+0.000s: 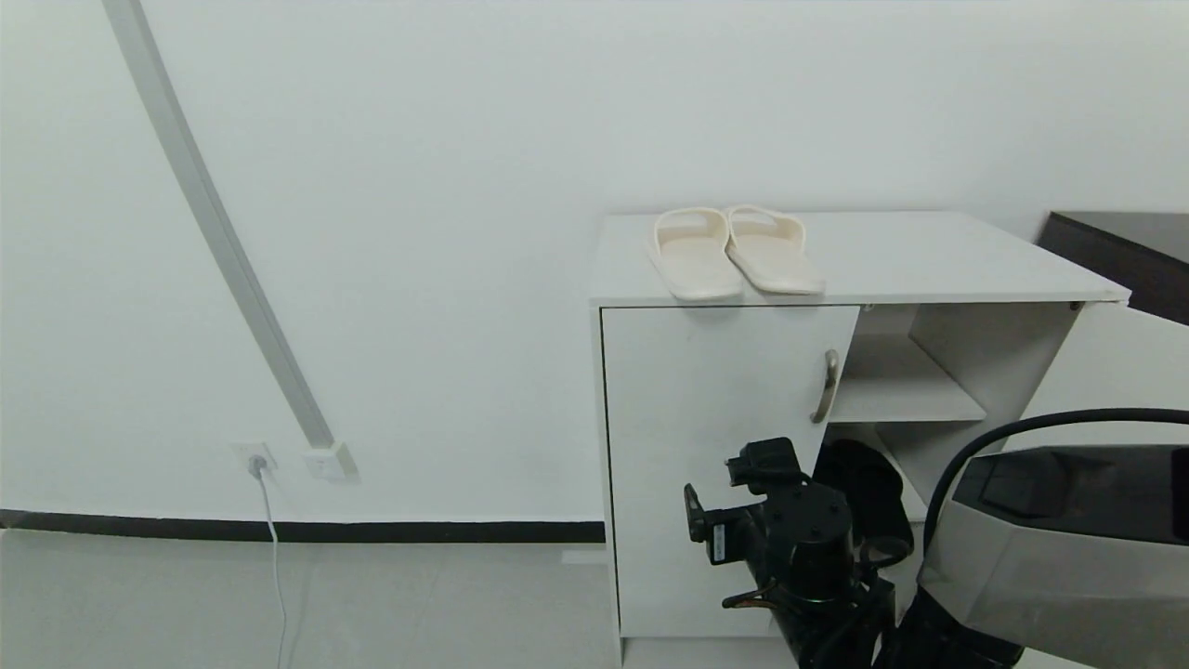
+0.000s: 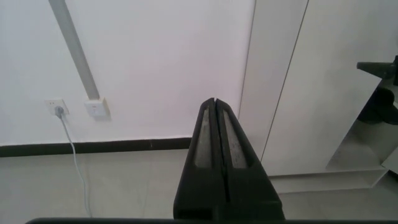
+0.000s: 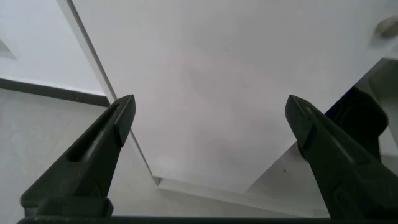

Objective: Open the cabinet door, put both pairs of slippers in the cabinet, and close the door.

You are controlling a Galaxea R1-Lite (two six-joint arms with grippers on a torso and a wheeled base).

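A white cabinet [image 1: 929, 255] stands against the wall with a cream pair of slippers [image 1: 734, 249] side by side on its top. Its left door [image 1: 715, 446] is closed, with a curved metal handle [image 1: 825, 386]; its right door [image 1: 1115, 372] hangs open. A black pair of slippers [image 1: 868, 502] lies inside on the lower shelf and shows as a dark shape [image 3: 360, 118]. My right gripper [image 3: 208, 106] is open, close in front of the closed left door [image 3: 217, 93], holding nothing. My left gripper [image 2: 214, 106] is shut and empty, off to the cabinet's left [image 2: 323, 93], low above the floor.
A wall socket with a white cable [image 1: 253, 460] and a slanted grey conduit [image 1: 214, 223] are on the wall left of the cabinet. Dark furniture [image 1: 1124, 251] stands to the cabinet's right. Open grey floor [image 1: 279, 604] spreads out on the left.
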